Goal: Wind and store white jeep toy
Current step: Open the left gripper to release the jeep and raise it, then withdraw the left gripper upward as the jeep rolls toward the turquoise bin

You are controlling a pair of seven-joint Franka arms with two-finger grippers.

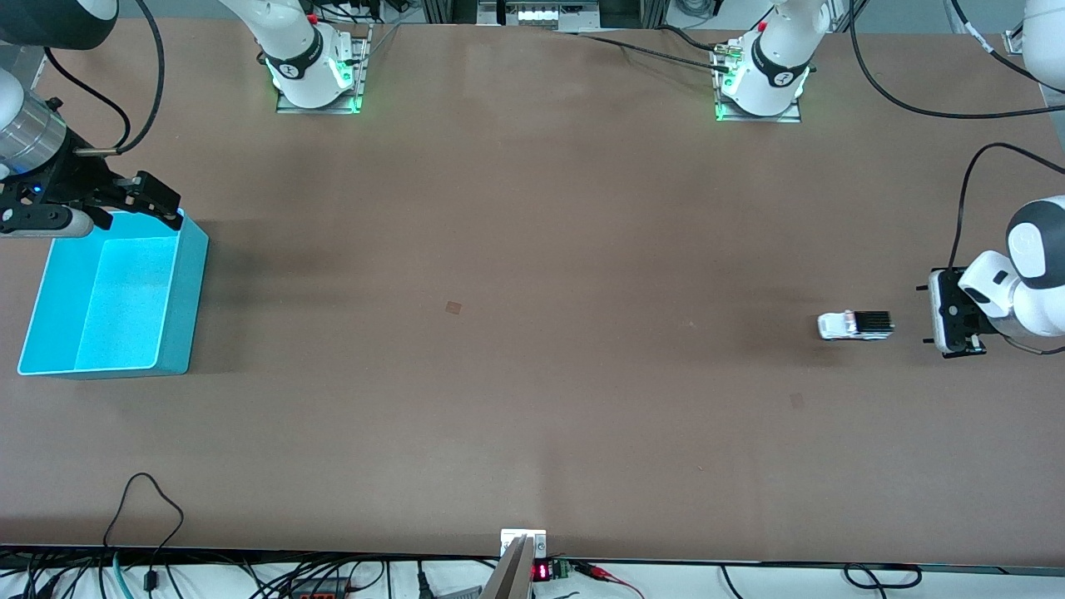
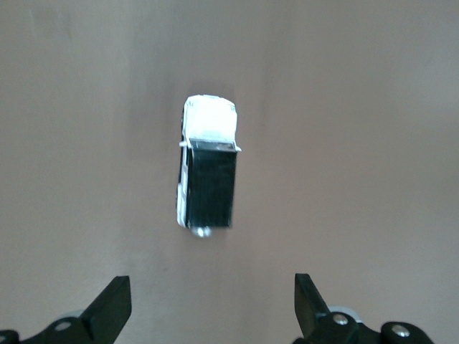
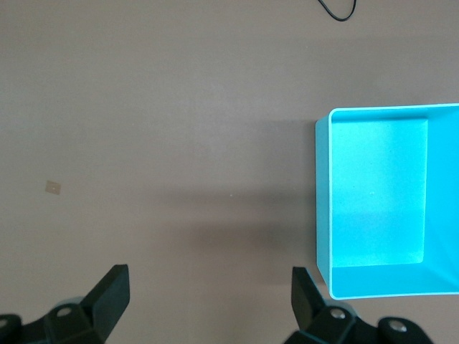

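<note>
Jeep: the white jeep sits on its wheels on the table, toward the left arm's end, with nothing touching it.
Bin: the turquoise bin stands at the right arm's end, well apart from the jeep; nothing shows inside it.
Left end effector: the left end effector hovers just beside the jeep, fingers spread wide, holding nothing. In the left wrist view the jeep lies clear of both fingertips.
Right end effector: the right end effector waits over the bin's rim, fully open and empty; its wrist view shows the bin off to one side of the fingers.
Stage: my reading is that the jeep is free on the table and storing is not yet done.
Risk, rolling: if wound, the jeep could run off across the table, since it rests on free wheels.
Risk, grasp: a narrow, smooth body may slip or twist if the fingers close off-centre.
Risk, carry: the long way to the bin leaves room for a drop or a miss at the rim.
</note>
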